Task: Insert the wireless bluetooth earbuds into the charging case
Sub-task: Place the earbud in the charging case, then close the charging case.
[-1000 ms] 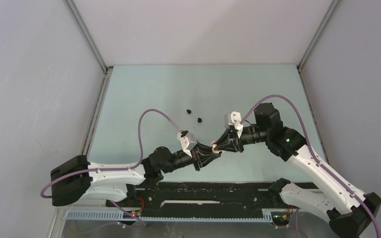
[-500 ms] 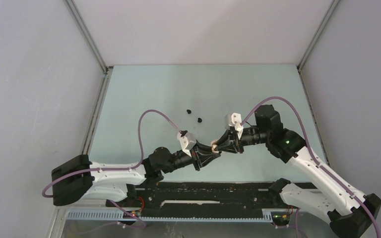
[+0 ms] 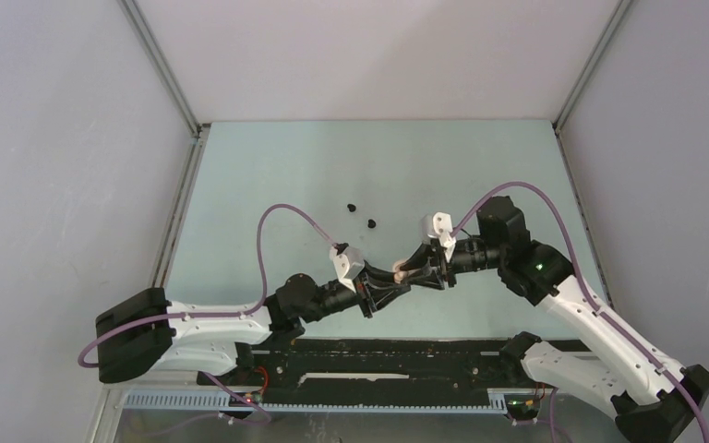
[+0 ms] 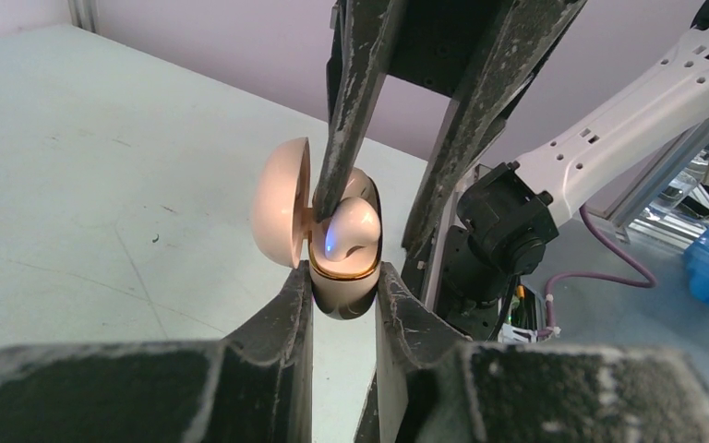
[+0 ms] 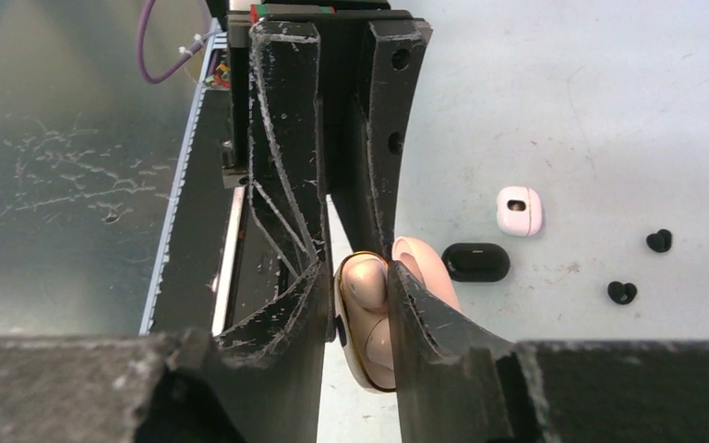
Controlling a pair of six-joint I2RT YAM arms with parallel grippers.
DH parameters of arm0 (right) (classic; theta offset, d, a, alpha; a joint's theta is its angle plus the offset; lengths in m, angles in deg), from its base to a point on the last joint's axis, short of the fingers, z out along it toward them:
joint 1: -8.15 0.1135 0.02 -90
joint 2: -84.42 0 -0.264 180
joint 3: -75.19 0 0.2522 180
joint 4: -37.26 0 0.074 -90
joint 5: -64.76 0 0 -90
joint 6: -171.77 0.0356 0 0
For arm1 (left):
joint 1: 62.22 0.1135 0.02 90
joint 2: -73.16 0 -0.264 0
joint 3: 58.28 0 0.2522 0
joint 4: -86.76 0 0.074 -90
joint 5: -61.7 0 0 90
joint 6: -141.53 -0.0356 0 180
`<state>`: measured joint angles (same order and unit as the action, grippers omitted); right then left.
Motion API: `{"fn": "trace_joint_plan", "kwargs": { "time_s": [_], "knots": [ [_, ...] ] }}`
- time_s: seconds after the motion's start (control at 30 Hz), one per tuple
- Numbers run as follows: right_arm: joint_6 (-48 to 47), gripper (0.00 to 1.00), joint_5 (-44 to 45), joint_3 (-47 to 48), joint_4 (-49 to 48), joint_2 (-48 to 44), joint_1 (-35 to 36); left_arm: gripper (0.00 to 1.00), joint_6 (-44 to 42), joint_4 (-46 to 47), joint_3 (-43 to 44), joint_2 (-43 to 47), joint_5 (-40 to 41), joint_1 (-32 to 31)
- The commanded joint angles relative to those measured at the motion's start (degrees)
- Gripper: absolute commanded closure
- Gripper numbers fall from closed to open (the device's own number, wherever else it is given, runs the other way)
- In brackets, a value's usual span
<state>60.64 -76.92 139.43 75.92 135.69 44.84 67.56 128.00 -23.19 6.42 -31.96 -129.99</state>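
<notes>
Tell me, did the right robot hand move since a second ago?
Yes, a tiny bit. Compared with the black earbuds lying on the table, the right hand slid slightly rightward, toward the near edge, but stays at the charging case.

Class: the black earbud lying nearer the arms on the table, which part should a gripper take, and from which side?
Take the earbud by its rounded body, probably from straight above, jaws spanning it. It lies low on the flat table, clear of the other bud, so both sides are open only from the top.
</notes>
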Motion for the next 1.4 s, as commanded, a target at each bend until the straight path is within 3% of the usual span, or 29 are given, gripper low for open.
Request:
{"fn": "trace_joint_plan", "kwargs": {
  "time_s": [0.0, 0.13, 0.2, 0.23, 0.57, 0.87, 1.37],
  "knots": [
    [-2.52, 0.66, -4.68, 6.34, 5.97, -1.05, -1.00, 1.00, -1.80, 2.53, 0.49, 0.55, -0.28, -0.26],
    [-6.48, 0.54, -11.24, 12.93, 15.85, -1.15, -2.29, 1.00, -2.86, 0.05, 0.78, 0.85, -0.57, -0.26],
    [-10.38, 0.42, -11.42, 13.33, 19.36, -1.65, -2.64, 1.00, -3.35, -1.10, 0.82, 1.24, -0.59, -0.26],
    [-11.85, 0.41, -10.28, 13.29, 21.12, -1.65, -2.67, 1.00, -3.56, -1.77, 0.85, 1.52, -0.57, -0.26],
    [-11.60, 0.29, -1.64, 5.18, 14.80, -0.84, -4.06, 1.00, -7.93, -10.11, 1.77, 3.52, -2.77, -0.50],
    [-13.01, 0.27, -0.74, 2.30, 14.30, 2.30, -2.21, 1.00, -8.11, -12.53, 3.37, 2.99, -2.04, -0.70],
    [-16.36, 0.29, -5.43, 0.49, 17.59, -2.15, -3.82, 1.00, -6.18, -9.27, 3.17, 0.98, 2.74, -0.60]
  ]
}}
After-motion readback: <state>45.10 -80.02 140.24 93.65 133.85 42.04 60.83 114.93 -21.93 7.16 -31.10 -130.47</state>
